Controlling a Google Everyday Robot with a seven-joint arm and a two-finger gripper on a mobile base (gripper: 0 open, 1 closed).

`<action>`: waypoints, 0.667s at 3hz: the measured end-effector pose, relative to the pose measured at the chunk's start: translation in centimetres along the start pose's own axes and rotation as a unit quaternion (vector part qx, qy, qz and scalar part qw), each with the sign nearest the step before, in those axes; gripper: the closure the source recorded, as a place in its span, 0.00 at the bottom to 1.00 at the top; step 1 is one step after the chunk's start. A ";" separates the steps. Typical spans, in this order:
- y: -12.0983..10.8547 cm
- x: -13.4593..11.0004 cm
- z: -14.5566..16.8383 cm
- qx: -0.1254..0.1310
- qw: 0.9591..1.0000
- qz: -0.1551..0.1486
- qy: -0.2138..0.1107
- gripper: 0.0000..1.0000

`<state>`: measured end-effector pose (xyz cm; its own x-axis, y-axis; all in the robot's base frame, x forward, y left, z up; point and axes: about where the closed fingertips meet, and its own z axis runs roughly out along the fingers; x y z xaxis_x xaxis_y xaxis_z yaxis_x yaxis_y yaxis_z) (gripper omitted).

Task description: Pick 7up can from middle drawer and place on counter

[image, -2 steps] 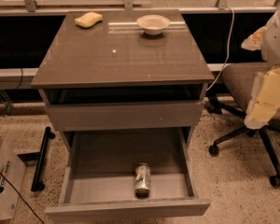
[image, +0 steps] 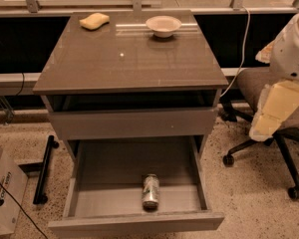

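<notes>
Count from my remote station: one 7up can point(image: 150, 191), lying on its side on the floor of the middle drawer point(image: 97, 203), long axis front to back, near the front panel and about mid-width. The drawer is pulled fully out, and the can is the only item in it. On the counter point(image: 129, 59) I count two items at the back edge: one white bowl point(image: 163, 25) and one yellow sponge point(image: 94, 21), well apart. The single gripper point(image: 275, 112) hangs at the right edge of the view, over one office chair point(image: 254, 86), well apart from drawer and can. It is wide open; it holds nothing that I can see.
</notes>
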<state>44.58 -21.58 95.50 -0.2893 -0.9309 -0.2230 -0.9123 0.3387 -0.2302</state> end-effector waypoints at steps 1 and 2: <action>-1.5 0.9 3.1 0.015 0.997 0.071 0.006 0.00; -3.0 1.9 6.8 0.026 0.987 0.155 0.017 0.00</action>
<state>48.76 -23.49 89.34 -0.5631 -0.7851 -0.2579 -0.7625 0.6140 -0.2040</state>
